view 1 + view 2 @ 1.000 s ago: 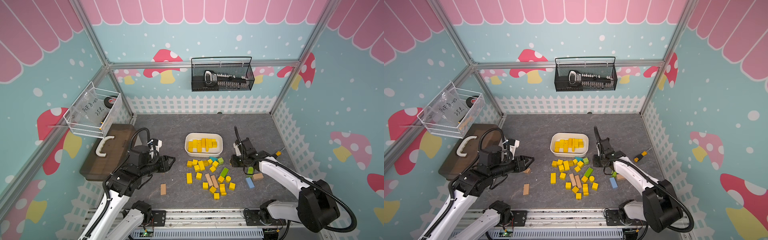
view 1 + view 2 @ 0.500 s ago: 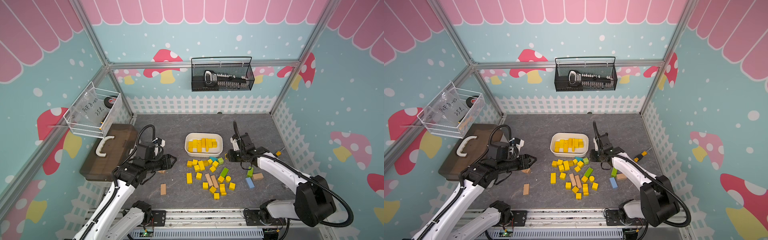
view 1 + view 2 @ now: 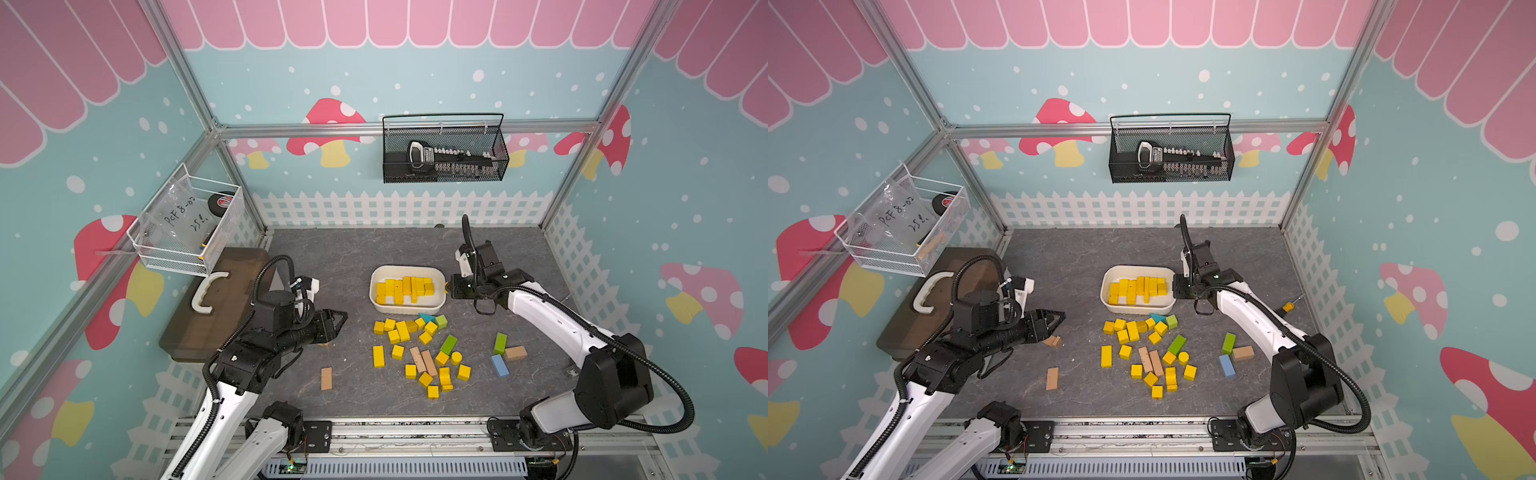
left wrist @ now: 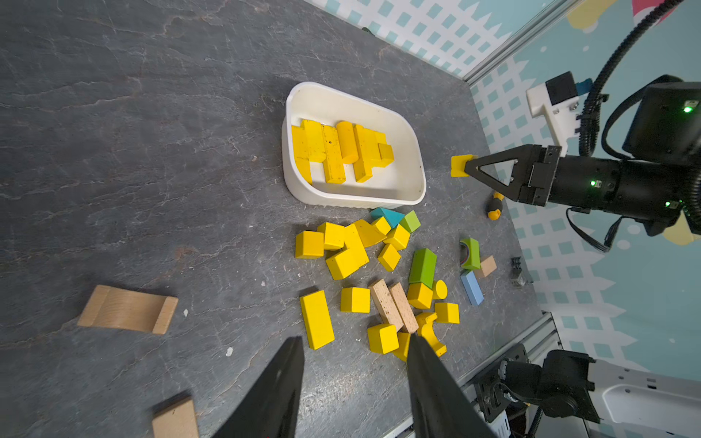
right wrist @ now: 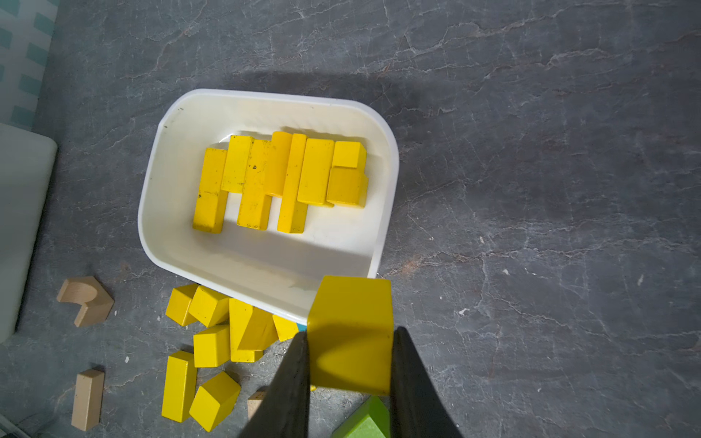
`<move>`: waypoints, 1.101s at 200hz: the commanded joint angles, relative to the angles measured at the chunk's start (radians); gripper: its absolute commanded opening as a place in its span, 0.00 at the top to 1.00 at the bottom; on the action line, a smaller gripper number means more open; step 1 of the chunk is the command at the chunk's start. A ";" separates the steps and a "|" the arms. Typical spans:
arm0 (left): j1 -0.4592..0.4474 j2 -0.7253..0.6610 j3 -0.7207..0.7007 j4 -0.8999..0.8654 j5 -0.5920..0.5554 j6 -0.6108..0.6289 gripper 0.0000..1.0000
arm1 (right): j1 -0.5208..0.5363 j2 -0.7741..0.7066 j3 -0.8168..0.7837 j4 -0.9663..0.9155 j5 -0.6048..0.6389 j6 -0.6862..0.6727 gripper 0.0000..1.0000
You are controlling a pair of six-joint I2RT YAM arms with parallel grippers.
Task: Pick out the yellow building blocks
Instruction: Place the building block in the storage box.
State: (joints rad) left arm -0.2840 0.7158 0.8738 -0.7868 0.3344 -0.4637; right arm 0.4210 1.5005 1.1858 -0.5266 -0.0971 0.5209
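Yellow building blocks of painted wood lay in two groups. More than a dozen sat loose in a pile (image 3: 378, 356) near the middle of the table, mixed with plain tan blocks (image 3: 326, 378), green blocks (image 3: 500, 343) and a blue block (image 3: 499, 365). Others were already lined up inside the white rounded plastic tray (image 3: 407, 310) just beyond the pile.

Over the last second the right gripper (image 5: 349, 341) had left the right side of the pile and swung up to the tray's right edge. Its fingers were clamped on a yellow cube (image 5: 352, 303), held above the table just beside the rim. We judged this cube to be a short move from going into the tray, with the pile still to clear.

The left gripper (image 4: 356, 341) hovered left of the pile, fingers spread and empty, roughly where it had been.

The surface was a dark grey stone-patterned tabletop (image 3: 332, 257). A low white picket fence and teal walls with red mushrooms enclosed it. A black mesh basket (image 3: 444, 149) hung on the far wall. A white wire basket (image 3: 187, 232) hung on the left wall, above a dark brown wooden case (image 3: 232, 270).
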 commanded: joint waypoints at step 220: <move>0.100 -0.029 -0.025 0.047 0.115 0.016 0.51 | 0.064 0.495 0.323 -0.122 0.002 0.088 0.76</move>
State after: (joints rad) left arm -0.1909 0.6926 0.8577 -0.7567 0.4316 -0.4637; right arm 0.4797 1.9656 1.4727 -0.6388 -0.1211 0.5964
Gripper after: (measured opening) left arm 0.488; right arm 0.275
